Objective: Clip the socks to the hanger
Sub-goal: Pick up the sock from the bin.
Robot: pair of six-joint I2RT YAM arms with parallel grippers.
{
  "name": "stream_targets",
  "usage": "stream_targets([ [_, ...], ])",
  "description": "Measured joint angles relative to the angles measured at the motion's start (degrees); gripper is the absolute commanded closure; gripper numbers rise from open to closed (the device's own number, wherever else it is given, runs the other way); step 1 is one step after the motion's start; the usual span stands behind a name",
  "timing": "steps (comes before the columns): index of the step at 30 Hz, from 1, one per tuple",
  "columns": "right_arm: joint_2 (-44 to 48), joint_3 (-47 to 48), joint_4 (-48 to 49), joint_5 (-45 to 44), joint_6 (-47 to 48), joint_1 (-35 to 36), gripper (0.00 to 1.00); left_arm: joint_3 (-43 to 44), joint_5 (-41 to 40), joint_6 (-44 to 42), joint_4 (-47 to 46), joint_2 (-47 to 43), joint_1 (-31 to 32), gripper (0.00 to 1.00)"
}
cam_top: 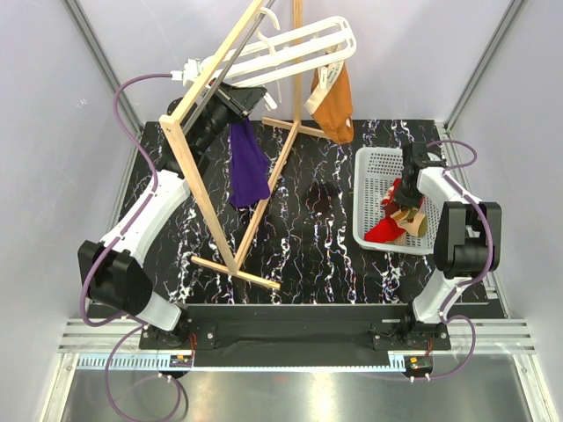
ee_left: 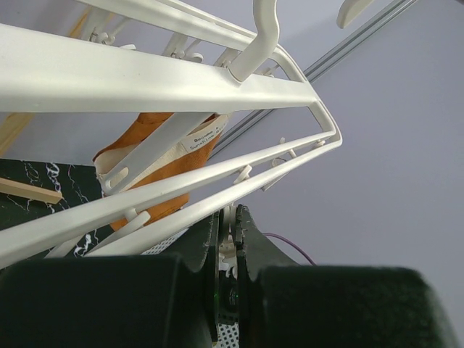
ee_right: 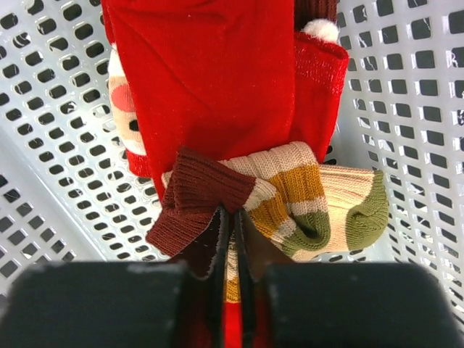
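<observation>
The white hanger hangs from the wooden stand with an orange sock and a purple sock on it. My left gripper is raised to the hanger's near bar. In the left wrist view it is shut on a small white peg under the hanger, with the orange sock behind. My right gripper reaches into the basket. In the right wrist view it is shut on the maroon cuff of a striped sock lying across a red sock.
The tall wooden A-frame stand straddles the middle left of the black marbled table. The white perforated basket sits at the right and holds the remaining socks; its wall surrounds my right fingers.
</observation>
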State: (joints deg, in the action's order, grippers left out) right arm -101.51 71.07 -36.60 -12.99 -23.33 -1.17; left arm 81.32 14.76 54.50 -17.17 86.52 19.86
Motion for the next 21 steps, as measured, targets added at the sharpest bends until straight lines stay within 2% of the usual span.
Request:
stream_targets([
  [1,0.0,0.0,0.0,0.0,0.1,0.0,1.0,0.0,0.0,0.0,-0.1,0.0,0.0,1.0],
  [7,0.7,0.0,-0.4,0.0,0.4,0.0,1.0,-0.1,0.0,0.0,-0.3,0.0,0.0,1.0],
  [11,5.7,-0.2,-1.4,1.0,1.7,0.1,1.0,-0.1,0.2,0.5,-0.3,0.0,0.0,1.0],
  [18,23.1,0.0,1.4,13.2,4.7,4.1,1.0,-0.4,1.3,2.6,-1.0,0.0,0.0,1.0],
  [21,26.3,2.3,3.4,19.3,4.7,8.2,1.0,-0.5,1.8,3.4,-1.6,0.0,0.0,1.0],
])
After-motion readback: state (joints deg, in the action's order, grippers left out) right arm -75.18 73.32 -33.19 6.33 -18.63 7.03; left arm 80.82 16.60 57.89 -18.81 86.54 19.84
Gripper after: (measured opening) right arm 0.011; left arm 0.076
